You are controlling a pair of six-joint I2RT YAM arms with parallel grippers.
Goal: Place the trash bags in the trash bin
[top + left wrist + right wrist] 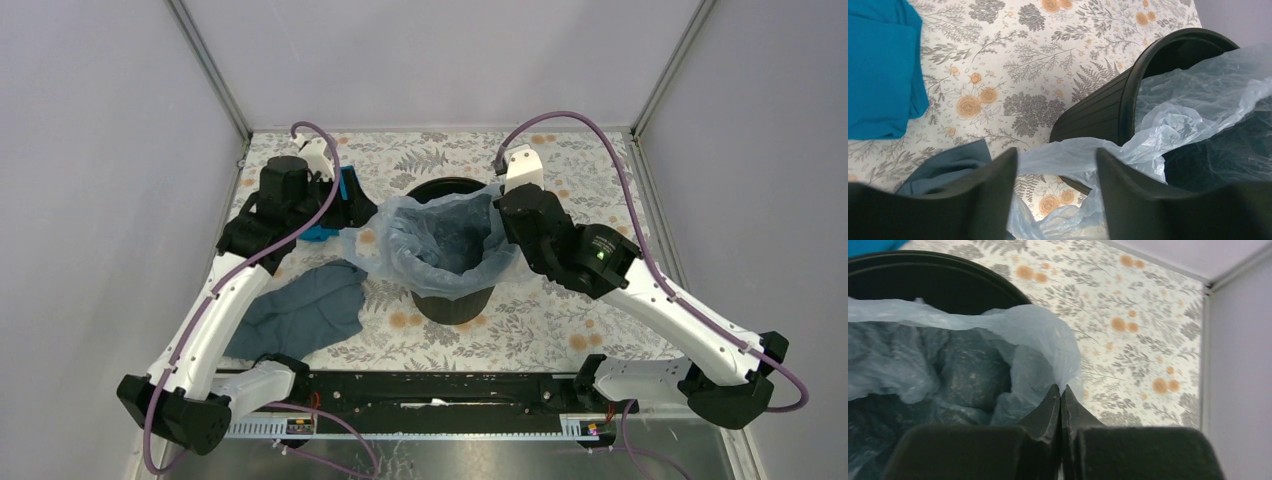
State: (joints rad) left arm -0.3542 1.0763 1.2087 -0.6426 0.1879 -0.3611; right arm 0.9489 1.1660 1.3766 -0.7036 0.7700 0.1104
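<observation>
The black trash bin point(452, 303) stands upright mid-table. The pale blue trash bag point(440, 240) lies open inside it, its edge draped over the rim and spilling off the left side. My left gripper point(352, 215) is open at the bin's left; in the left wrist view point(1057, 156) the bag's loose edge point(1068, 155) lies between the spread jaws, next to the bin wall point(1098, 112). My right gripper point(505, 212) is at the bin's right rim. In the right wrist view point(1061, 389) its jaws are shut on the bag's edge point(1043, 335) above the bin rim point(923, 260).
A bright teal folded cloth point(322, 232) lies left of the bin, under my left wrist, and shows in the left wrist view point(878, 75). A dull grey-blue cloth point(300, 310) lies at the front left. Enclosure walls bound the floral table point(570, 320) on three sides.
</observation>
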